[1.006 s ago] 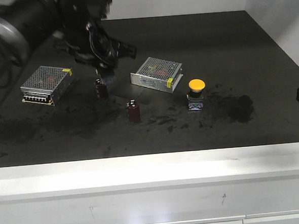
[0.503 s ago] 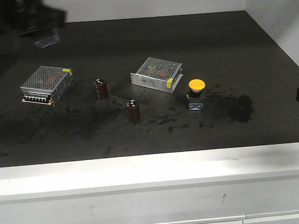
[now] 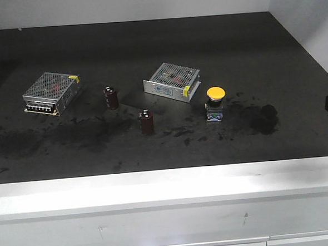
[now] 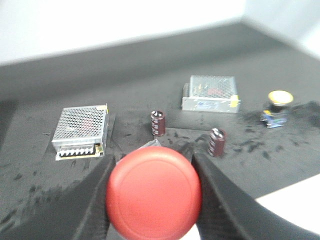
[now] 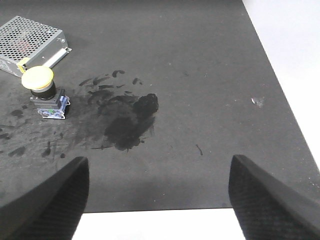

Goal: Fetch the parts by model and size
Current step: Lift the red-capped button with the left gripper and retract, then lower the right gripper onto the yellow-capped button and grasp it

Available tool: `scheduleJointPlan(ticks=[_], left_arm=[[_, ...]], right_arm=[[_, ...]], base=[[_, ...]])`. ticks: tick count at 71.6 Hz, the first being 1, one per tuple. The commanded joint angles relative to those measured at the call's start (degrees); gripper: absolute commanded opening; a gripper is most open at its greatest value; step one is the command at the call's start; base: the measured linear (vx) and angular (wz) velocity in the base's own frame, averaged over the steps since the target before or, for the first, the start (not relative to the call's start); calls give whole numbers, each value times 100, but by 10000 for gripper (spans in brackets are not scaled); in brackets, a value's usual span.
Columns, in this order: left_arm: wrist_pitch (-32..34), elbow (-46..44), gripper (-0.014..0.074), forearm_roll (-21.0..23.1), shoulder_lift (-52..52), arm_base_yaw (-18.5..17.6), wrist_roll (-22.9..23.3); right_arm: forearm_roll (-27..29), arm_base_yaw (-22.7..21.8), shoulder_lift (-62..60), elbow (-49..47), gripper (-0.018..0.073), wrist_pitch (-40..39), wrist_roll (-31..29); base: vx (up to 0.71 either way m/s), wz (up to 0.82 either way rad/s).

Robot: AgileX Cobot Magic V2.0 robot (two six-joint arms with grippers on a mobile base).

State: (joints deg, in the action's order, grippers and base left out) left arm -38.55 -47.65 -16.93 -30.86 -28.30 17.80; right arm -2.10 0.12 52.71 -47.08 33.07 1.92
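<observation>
Left hand: closed on the red push-button switch; my two dark fingers press against opposite sides of its round cap.
Red push-button switch: in my left hand, cap turned toward the wrist camera and filling the lower middle of that view; its base is hidden behind the cap.
Right hand: spread wide with nothing between its fingers; it hangs over the near right part of the tabletop.
Yellow push-button switch: upright on the tabletop on its dark blocky base, just right of the nearer mesh box, well apart from both of my hands; in the right wrist view it sits at the far left.
Right mesh box: silver, flat on the tabletop, a yellow tag at its near right corner, close beside the yellow switch but not touching it.
Left mesh box: silver, flat, at the left of the tabletop, well apart from the other box.
Far cylinder: small, dark red, upright between the two boxes.
Near cylinder: small, dark red, upright, closer to the front edge, in front of the right mesh box.
Dark smudge: a scuffed black patch on the tabletop, just right of the yellow switch.
</observation>
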Motion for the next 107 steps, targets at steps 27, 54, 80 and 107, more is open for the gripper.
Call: scheduleJointPlan(ticks=[27,54,80,107], left_arm=[[724,1986,-4,-53,2630,-17,54],[733,2021,-4,-53,2654,-17,54],[733,2021,-4,-53,2654,-17,54],[733,2021,-4,-53,2654,-17,54]], right_arm=[[-56,-22,-34,-186,557,-446,11],[490,374,464,-1032,557,247,-933],[-52,1933,2749,-3441,557,1262,-263],[-390,2090,5289,-6451,575,3680,355]], base=[[0,0],[0,0],[0,0],[0,0]])
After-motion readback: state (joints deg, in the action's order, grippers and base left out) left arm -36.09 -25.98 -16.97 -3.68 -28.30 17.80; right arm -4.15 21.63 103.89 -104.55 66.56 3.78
